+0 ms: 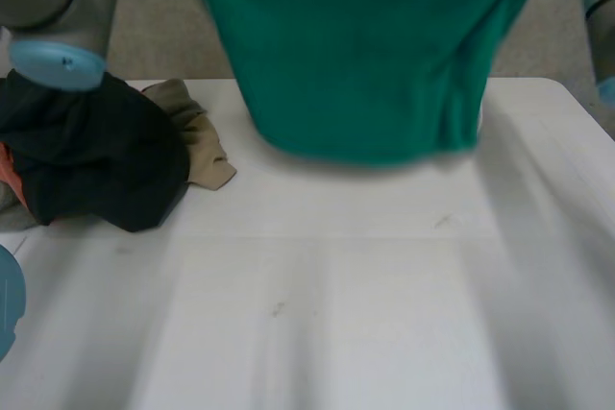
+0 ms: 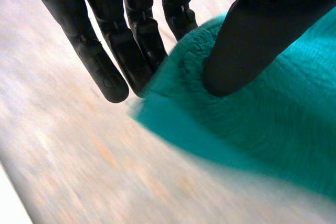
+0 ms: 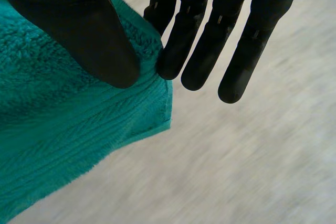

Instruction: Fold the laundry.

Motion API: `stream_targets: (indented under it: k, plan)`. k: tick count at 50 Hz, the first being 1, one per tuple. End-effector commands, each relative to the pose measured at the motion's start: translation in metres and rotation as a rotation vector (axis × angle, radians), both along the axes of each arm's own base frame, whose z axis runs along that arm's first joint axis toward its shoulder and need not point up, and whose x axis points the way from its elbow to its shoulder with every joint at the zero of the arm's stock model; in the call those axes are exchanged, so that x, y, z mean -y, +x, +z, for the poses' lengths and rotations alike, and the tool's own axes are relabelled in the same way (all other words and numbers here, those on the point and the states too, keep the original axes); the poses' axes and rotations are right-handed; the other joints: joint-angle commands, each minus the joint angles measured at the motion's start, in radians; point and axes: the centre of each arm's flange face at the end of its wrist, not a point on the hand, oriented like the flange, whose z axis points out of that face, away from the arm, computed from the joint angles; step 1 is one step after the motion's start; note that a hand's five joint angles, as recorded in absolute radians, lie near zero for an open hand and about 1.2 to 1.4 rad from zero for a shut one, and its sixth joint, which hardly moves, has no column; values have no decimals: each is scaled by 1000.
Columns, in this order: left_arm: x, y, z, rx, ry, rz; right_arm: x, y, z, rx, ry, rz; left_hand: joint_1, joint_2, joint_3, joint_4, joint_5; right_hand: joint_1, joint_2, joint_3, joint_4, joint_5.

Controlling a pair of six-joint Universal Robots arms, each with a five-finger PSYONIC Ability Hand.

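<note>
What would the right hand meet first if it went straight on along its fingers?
Most likely the grey wall: the right hand, pinching a corner of the green towel, points its fingers slightly upward toward it with nothing between. Depth is unclear.

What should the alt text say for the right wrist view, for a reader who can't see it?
The right hand pinches a green terry towel near its corner between thumb and fingers, with the grey wall beyond.

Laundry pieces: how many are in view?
4: green terry towel held above the white table; black garment heaped at left, tan cloth beside it, orange scrap at its edge. More may be hidden.
</note>
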Motion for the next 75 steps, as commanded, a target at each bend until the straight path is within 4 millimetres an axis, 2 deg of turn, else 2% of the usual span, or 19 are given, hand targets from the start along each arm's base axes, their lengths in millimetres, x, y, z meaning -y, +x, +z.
stream_targets:
  k: [1, 7, 11, 14, 15, 18, 19, 24, 27, 31, 36, 42, 50, 61, 65, 68, 69, 70, 75]
  plan:
    - [6, -1, 3, -72, -51, -27, -19, -5, 21, 61, -148, 45, 225, 202, 208, 201, 235, 266, 222, 217, 208, 230]
    - [19, -1, -44, -38, 96, 9, -19, 1, -15, 15, -29, 79, 225, 202, 208, 201, 235, 266, 222, 217, 208, 230]
    - [19, -2, -91, 16, 244, 11, -18, -1, -56, -31, 111, 84, 225, 202, 208, 201, 235, 266, 222, 217, 208, 230]
    - [11, -4, -131, 73, 362, -4, -20, -7, -97, -78, 260, 77, 225, 202, 208, 201, 235, 266, 222, 217, 208, 230]
    - [6, -4, -152, 109, 418, -13, -24, -8, -117, -106, 331, 78, 225, 202, 208, 201, 235, 266, 222, 217, 208, 230]
    - [-5, -3, -179, 164, 486, -28, -31, -11, -148, -154, 439, 72, 225, 202, 208, 201, 235, 266, 222, 217, 208, 230]
    - [-13, -2, -196, 208, 526, -37, -37, -15, -166, -188, 503, 64, 225, 202, 208, 201, 235, 266, 222, 217, 208, 230]
    - [-45, 3, -235, 375, 614, -74, -58, -28, -201, -298, 649, 42, 225, 202, 208, 201, 235, 266, 222, 217, 208, 230]
    - [-66, 8, -242, 475, 628, -91, -72, -37, -211, -355, 730, 37, 225, 202, 208, 201, 235, 266, 222, 217, 208, 230]
    - [-91, 16, -236, 568, 634, -101, -89, -53, -205, -397, 797, 30, 225, 202, 208, 201, 235, 266, 222, 217, 208, 230]
    - [-106, 23, -228, 597, 640, -114, -103, -60, -209, -399, 860, 101, 225, 202, 208, 201, 235, 266, 222, 217, 208, 230]
    - [-102, 23, -237, 588, 670, -113, -98, -67, -227, -349, 921, 129, 225, 202, 208, 201, 235, 266, 222, 217, 208, 230]
    - [-82, 26, -251, 544, 735, -56, -80, -81, -242, -213, 1001, 86, 225, 202, 208, 201, 235, -137, -181, -186, -195, -172]
    - [-77, 26, -245, 483, 787, -50, -75, -87, -247, -222, 1011, 34, 225, 202, 208, 201, 235, -360, -404, -409, -418, -395]
    - [-77, 25, -242, 473, 788, -52, -74, -87, -248, -237, 1003, 33, 225, 202, 208, 201, 235, -143, -187, -192, -201, -179]
    - [-78, 24, -241, 472, 787, -53, -71, -86, -247, -253, 979, 29, 225, 202, 208, 201, 235, -105, -149, -154, -163, -140]
    - [-78, 24, -241, 472, 787, -53, -71, -87, -247, -258, 976, 27, 225, 202, 208, 201, 235, -17, -62, -67, -76, -53]
    - [-77, 25, -241, 471, 787, -50, -70, -87, -246, -272, 966, 23, 225, 202, 208, 201, 235, 263, 219, 214, 205, 227]
    - [-82, 26, -242, 484, 805, -45, -74, -87, -240, -352, 938, 20, 225, 202, 208, 201, 235, 266, 222, 217, 208, 230]
